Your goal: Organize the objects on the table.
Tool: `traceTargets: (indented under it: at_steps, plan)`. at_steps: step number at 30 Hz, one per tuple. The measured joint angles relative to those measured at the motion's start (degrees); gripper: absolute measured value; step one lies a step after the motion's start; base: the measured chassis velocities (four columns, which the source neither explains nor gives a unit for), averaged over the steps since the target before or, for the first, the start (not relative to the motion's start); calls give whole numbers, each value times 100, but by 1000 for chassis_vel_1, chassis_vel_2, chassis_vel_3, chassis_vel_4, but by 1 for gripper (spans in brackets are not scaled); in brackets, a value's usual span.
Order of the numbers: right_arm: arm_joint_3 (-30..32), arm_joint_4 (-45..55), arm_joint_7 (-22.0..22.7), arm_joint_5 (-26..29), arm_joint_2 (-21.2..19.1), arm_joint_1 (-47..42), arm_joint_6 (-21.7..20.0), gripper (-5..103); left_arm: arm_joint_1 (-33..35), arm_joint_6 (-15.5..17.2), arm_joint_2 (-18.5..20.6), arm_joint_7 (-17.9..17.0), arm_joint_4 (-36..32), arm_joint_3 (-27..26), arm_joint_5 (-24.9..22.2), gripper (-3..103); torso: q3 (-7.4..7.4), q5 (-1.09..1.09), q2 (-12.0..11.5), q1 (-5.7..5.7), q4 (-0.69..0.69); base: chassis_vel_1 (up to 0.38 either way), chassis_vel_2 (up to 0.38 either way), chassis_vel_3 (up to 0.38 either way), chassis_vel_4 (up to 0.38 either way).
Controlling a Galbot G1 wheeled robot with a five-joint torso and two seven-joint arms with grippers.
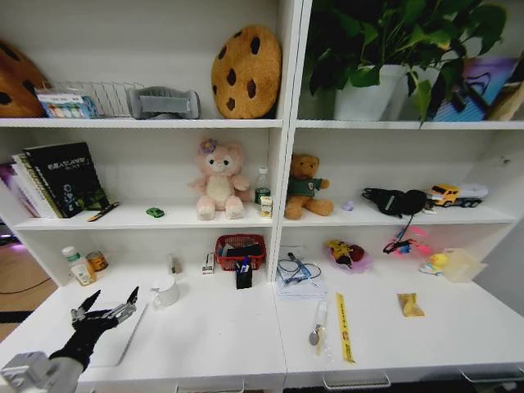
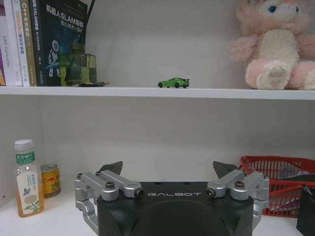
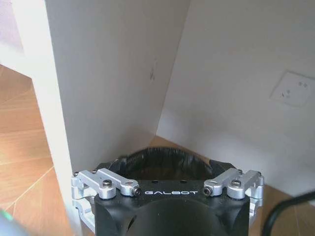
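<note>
- One left gripper hangs over the 7 o'clock corner of the long white desk. Its two dark-tipped fingers are spread wide and hold nothing.
- One right gripper sits low beside a white side panel, above a wood floor. Its fingers are likewise apart and empty.
- One slim silver-white laptop lies flat and closed with rounded corners, directly under the left gripper. I cannot tell whether they touch.
- There are two clear green-labelled bottles. One has a white cap and pale drink inside, and stands at the desk's 9 o'clock edge just beside one small can. The other stands on the middle shelf between the two plush toys, a pink one and a brown bear.
- One small green toy car rests on the middle shelf, at 9 o'clock of the pink plush.
- One wrapped spoon lies at the desk's 5 o'clock, beside a yellow strip.
- One red basket sits at the desk's 12 o'clock.
- Two cookie-shaped cushions lie on the top shelf.
</note>
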Motion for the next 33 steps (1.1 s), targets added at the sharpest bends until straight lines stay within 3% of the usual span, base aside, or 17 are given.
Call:
traceTargets:
  at_steps: [19, 25, 28, 30, 31, 33]
  plan:
    - [24, -56, -29, 371, -60, -211, 249, 100, 1, 0, 0, -1, 0, 0, 0, 100, -2, -1, 4, -5, 2, 69, -73, -78, 76]
    - [37, 337, -45, 393, -96, -371, 470, 100, 1, 0, 0, -1, 0, 0, 0, 100, 0, 0, 1, -1, 0, 21, -28, -22, 9]
    - [93, 1152, -164, 617, -227, -695, 460, 100, 0, 0, 0, -1, 0, 0, 0, 100, 1, 2, -1, 4, 1, -49, 57, 40, -54]
    - [132, 2496, -335, 1328, -491, -1380, 258, 100, 0, 0, 0, -1, 0, 0, 0, 100, 1, 0, -2, 4, 2, -38, 58, 41, -40]
    - [132, 2496, -335, 1328, -491, -1380, 258, 100, 0, 0, 0, -1, 0, 0, 0, 100, 1, 0, -2, 4, 2, -23, 54, 25, -28]
    - [227, 3610, -423, 1752, -761, -2189, 115, 100, 0, 0, 0, -1, 0, 0, 0, 100, 1, 0, -1, 4, -2, 0, 0, 0, 0]
